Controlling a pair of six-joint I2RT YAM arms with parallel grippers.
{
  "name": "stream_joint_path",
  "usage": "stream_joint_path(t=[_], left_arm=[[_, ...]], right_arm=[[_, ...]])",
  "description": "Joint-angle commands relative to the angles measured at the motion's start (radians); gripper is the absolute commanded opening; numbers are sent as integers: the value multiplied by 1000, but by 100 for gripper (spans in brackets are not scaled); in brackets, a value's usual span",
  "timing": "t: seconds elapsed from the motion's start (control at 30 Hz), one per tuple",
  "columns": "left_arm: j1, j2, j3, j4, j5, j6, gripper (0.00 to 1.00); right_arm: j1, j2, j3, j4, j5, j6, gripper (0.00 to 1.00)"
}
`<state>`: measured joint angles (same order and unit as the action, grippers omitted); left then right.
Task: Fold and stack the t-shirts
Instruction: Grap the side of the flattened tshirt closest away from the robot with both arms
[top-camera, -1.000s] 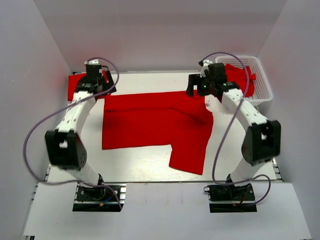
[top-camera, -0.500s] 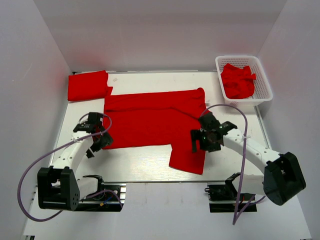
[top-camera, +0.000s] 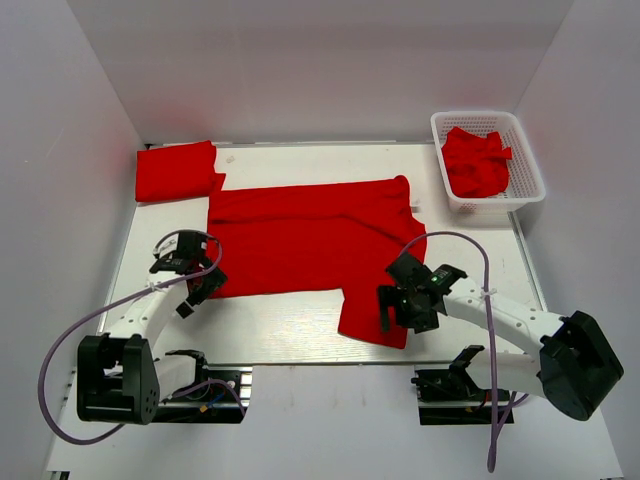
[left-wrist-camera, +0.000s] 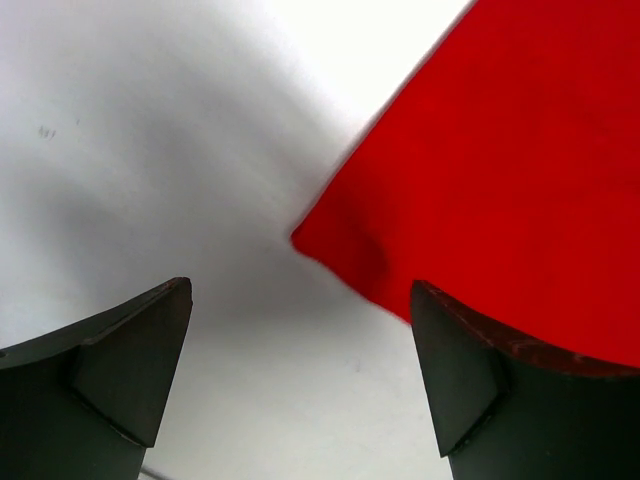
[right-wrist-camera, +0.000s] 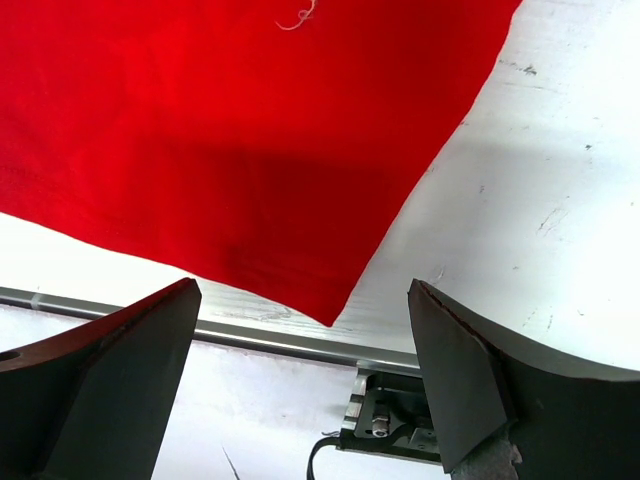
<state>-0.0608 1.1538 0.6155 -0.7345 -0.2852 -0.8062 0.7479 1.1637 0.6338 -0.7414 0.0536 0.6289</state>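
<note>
A red t-shirt (top-camera: 310, 240) lies spread flat on the white table. A folded red shirt (top-camera: 176, 171) lies at the back left. My left gripper (top-camera: 196, 283) is open just above the spread shirt's near left corner (left-wrist-camera: 330, 240). My right gripper (top-camera: 398, 308) is open above the shirt's near right corner (right-wrist-camera: 330, 305), close to the table's front edge. Both grippers are empty.
A white basket (top-camera: 527, 190) at the back right holds crumpled red shirts (top-camera: 474, 160). The table's front rail (right-wrist-camera: 300, 345) and the right arm's base mount (right-wrist-camera: 385, 415) show just below the shirt corner.
Both arms swung from the back of the table to the front. In the last half second each gripper moved a little nearer the shirt's near corners. The shirt has not moved.
</note>
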Motion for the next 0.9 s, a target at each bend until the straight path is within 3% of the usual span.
stream_joint_path(t=[0.0,0.07,0.57,0.67,0.7,0.73,0.77,0.87], left_arm=[[6,-46,-23,130,-48,-8,100],[6,-46,-23,161,-48,-8,100],[6,57,-114,247,24,-7,57],[6,57,-103,247,15,-7,33],[6,57,-103,247,15,-7,22],[6,47,-103,247,15,-7,5],[6,47,-112,247,24,-7,0],[6,47,-112,268,24,-7,0]], right_arm=[[15,-29,1,0,43,35,90],[16,-36,0,5,31,37,90],[15,-41,-3,7,61,69,90],[15,-44,-11,7,65,72,90],[8,-45,-11,4,58,68,90],[16,-45,-11,7,55,66,90],[16,-45,-11,10,46,49,90],[22,-36,-5,30,19,-15,90]])
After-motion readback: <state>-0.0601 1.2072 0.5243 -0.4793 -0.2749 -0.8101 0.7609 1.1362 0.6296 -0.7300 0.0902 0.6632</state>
